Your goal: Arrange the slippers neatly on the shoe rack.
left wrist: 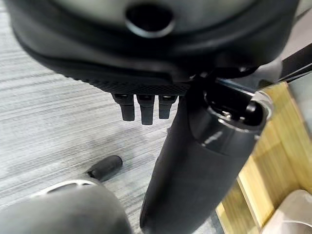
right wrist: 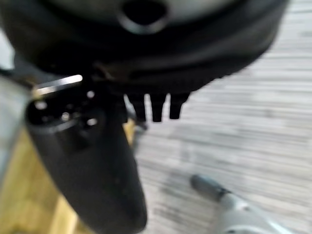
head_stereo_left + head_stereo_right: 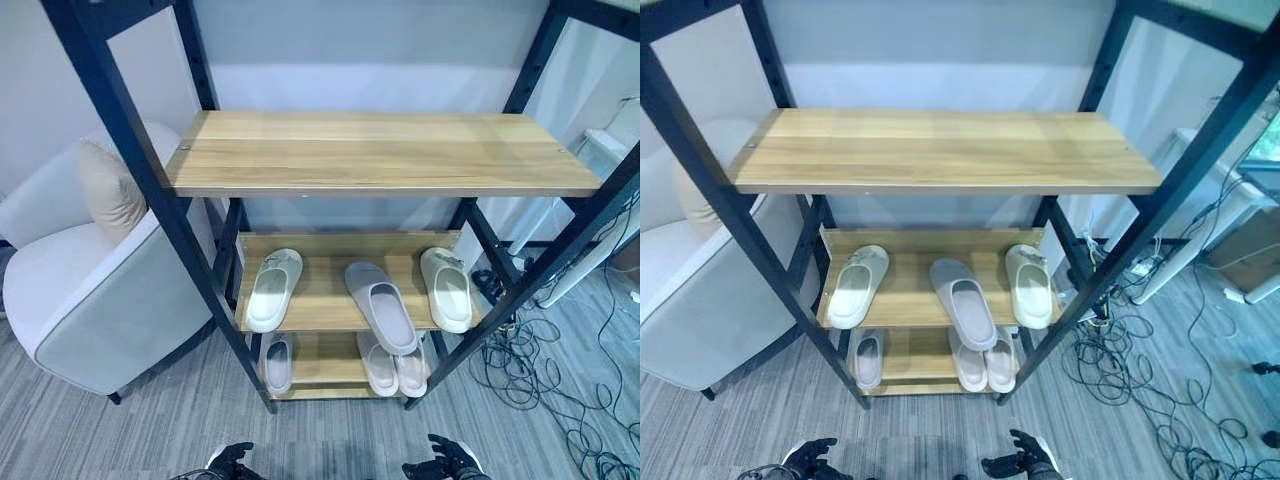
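A tall shoe rack (image 3: 150, 170) stands in front of the robot. It has a black metal frame and flat wooden boards with light brown grain. The top board (image 3: 380, 150) is bare.

On the middle board (image 3: 320, 300) lie three slippers. They look soft, smooth and rounded, like foam. A cream slipper (image 3: 273, 288) lies at the left. A grey slipper (image 3: 382, 306) lies in the middle, turned a bit crooked, with its front end sticking out past the board's edge. Another cream slipper (image 3: 447, 288) lies at the right.

On the bottom board (image 3: 325, 365) one small pale slipper (image 3: 277, 363) lies at the left, and a pair of pale slippers (image 3: 393, 368) lies side by side at the right.

No writing can be read on anything.

The left hand (image 3: 230, 463) and the right hand (image 3: 440, 462) hang low near the striped grey carpet (image 3: 100, 430). Both hold nothing, with fingers loose and apart.

A puffy white armchair (image 3: 80, 300) with a tan cushion (image 3: 110, 190) sits left of the rack. Black cables (image 3: 540, 370) lie tangled on the floor at the right.
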### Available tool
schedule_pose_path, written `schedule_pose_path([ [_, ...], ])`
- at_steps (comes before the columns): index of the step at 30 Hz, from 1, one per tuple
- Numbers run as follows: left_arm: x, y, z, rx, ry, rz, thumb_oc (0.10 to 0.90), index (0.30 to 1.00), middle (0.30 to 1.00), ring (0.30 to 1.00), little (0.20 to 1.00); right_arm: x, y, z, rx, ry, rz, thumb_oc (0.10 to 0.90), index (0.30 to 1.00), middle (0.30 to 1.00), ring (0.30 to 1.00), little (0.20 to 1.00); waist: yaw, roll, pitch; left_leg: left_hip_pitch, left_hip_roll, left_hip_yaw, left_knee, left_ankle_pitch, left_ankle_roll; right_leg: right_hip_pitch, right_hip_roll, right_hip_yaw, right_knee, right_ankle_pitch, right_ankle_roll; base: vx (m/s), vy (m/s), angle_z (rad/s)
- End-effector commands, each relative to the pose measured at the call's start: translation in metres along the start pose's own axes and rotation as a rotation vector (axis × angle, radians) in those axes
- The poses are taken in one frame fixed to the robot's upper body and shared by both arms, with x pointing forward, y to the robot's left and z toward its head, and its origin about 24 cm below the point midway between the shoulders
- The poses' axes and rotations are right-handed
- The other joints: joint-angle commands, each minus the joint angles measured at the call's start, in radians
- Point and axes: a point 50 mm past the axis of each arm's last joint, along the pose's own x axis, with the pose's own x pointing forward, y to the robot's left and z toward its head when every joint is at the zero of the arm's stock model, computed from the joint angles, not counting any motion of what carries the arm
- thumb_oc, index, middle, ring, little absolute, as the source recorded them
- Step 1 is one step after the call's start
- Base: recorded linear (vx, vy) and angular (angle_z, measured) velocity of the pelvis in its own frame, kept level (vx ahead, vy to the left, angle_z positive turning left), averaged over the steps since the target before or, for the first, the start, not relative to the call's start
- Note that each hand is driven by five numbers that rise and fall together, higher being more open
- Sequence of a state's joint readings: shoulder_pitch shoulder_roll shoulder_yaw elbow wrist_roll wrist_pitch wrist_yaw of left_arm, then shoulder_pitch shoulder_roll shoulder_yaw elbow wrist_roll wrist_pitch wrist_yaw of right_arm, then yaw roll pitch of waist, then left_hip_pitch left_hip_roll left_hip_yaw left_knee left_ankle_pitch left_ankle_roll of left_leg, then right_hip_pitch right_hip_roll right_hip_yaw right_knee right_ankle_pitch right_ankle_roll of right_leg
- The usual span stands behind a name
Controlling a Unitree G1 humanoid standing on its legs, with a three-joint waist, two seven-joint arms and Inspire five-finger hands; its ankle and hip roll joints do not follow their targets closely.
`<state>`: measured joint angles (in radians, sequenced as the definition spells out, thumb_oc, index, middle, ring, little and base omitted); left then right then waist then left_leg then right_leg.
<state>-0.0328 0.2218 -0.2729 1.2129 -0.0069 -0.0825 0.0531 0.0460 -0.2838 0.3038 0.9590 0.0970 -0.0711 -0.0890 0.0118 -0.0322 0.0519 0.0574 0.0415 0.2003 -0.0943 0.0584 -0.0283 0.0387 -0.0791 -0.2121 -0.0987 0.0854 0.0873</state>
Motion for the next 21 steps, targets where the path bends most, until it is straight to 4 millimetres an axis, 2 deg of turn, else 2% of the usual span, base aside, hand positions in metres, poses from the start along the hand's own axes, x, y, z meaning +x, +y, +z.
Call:
schedule_pose_path([
  [1, 0.005, 0.005, 0.03, 0.037, -0.1, 0.015, 0.8, 0.9, 0.9, 0.9, 0.9, 0.004, -0.003, 0.072, -0.022, -0.308, 0.048, 0.8, 0.9, 0.9, 0.9, 0.9, 0.007, 0.009, 0.008, -0.01, -0.029, -0.087, 0.007, -0.05, -0.035, 0.01, -0.003, 0.038, 0.011, -0.063, 0.078, 0.0, 0.0, 0.0],
  [5, 0.004, -0.001, 0.029, 0.04, -0.104, 0.004, 0.8, 0.9, 0.9, 0.9, 0.9, -0.009, 0.012, 0.112, -0.057, -0.496, 0.147, 0.8, 0.9, 0.9, 0.9, 0.9, 0.009, 0.011, 0.007, 0.001, -0.027, -0.084, 0.007, -0.055, -0.036, 0.021, -0.001, 0.037, 0.011, -0.071, 0.076, 0.0, 0.0, 0.0],
  [6, 0.004, -0.001, 0.029, 0.039, -0.104, 0.004, 0.8, 0.9, 0.9, 0.9, 0.9, -0.009, 0.012, 0.112, -0.057, -0.496, 0.147, 0.8, 0.9, 0.9, 0.9, 0.9, 0.008, 0.012, 0.007, 0.001, -0.027, -0.084, 0.007, -0.055, -0.036, 0.021, -0.001, 0.036, 0.011, -0.071, 0.076, 0.0, 0.0, 0.0],
  [7, 0.004, -0.003, 0.028, 0.037, -0.1, 0.0, 0.8, 0.9, 0.9, 0.9, 0.9, -0.015, 0.019, 0.127, -0.068, -0.568, 0.191, 0.8, 0.9, 0.9, 0.9, 0.9, 0.011, 0.012, 0.005, 0.004, -0.026, -0.083, 0.007, -0.057, -0.037, 0.025, -0.001, 0.034, 0.011, -0.074, 0.076, 0.0, 0.0, 0.0],
  [9, 0.004, -0.007, 0.025, 0.035, -0.089, -0.006, 0.8, 0.9, 0.9, 0.9, 0.9, -0.026, 0.029, 0.143, -0.073, -0.651, 0.259, 0.8, 0.9, 0.9, 0.9, 0.9, 0.014, 0.012, 0.003, 0.007, -0.025, -0.081, 0.007, -0.058, -0.039, 0.03, -0.001, 0.031, 0.011, -0.075, 0.075, 0.01, 0.019, 0.08],
  [13, 0.003, -0.01, 0.022, 0.043, -0.082, -0.009, 0.8, 0.9, 0.9, 0.9, 0.9, -0.037, 0.033, 0.159, -0.065, -0.732, 0.299, 0.8, 0.9, 0.9, 0.9, 0.9, 0.016, 0.013, 0.001, 0.008, -0.024, -0.081, 0.007, -0.057, -0.04, 0.035, -0.003, 0.025, 0.011, -0.076, 0.076, 0.0, 0.01, 0.08],
  [16, 0.003, -0.012, 0.021, 0.043, -0.079, -0.01, 0.8, 0.9, 0.9, 0.9, 0.9, -0.054, 0.03, 0.18, -0.022, -0.85, 0.33, 0.8, 0.9, 0.9, 0.9, 0.9, 0.017, 0.014, -0.002, 0.009, -0.021, -0.081, 0.007, -0.055, -0.043, 0.036, -0.005, 0.02, 0.011, -0.075, 0.076, -0.01, 0.026, 0.06],
  [19, 0.002, -0.014, 0.018, 0.042, -0.074, -0.009, 0.8, 0.9, 0.9, 0.9, 0.9, -0.084, 0.015, 0.206, -0.009, -1.034, 0.322, 0.8, 0.9, 0.9, 0.9, 0.9, 0.015, 0.015, -0.006, 0.006, -0.018, -0.08, 0.007, -0.052, -0.046, 0.034, -0.009, 0.012, 0.011, -0.071, 0.078, -0.01, 0.021, 0.07],
  [21, 0.002, -0.015, 0.017, 0.037, -0.074, -0.014, 0.8, 0.9, 0.9, 0.9, 0.9, -0.092, 0.008, 0.211, 0.01, -1.08, 0.306, 0.8, 0.9, 0.9, 0.9, 0.9, 0.013, 0.016, -0.008, 0.006, -0.018, -0.078, 0.007, -0.051, -0.047, 0.034, -0.01, 0.01, 0.011, -0.07, 0.079, -0.01, 0.013, 0.04],
])
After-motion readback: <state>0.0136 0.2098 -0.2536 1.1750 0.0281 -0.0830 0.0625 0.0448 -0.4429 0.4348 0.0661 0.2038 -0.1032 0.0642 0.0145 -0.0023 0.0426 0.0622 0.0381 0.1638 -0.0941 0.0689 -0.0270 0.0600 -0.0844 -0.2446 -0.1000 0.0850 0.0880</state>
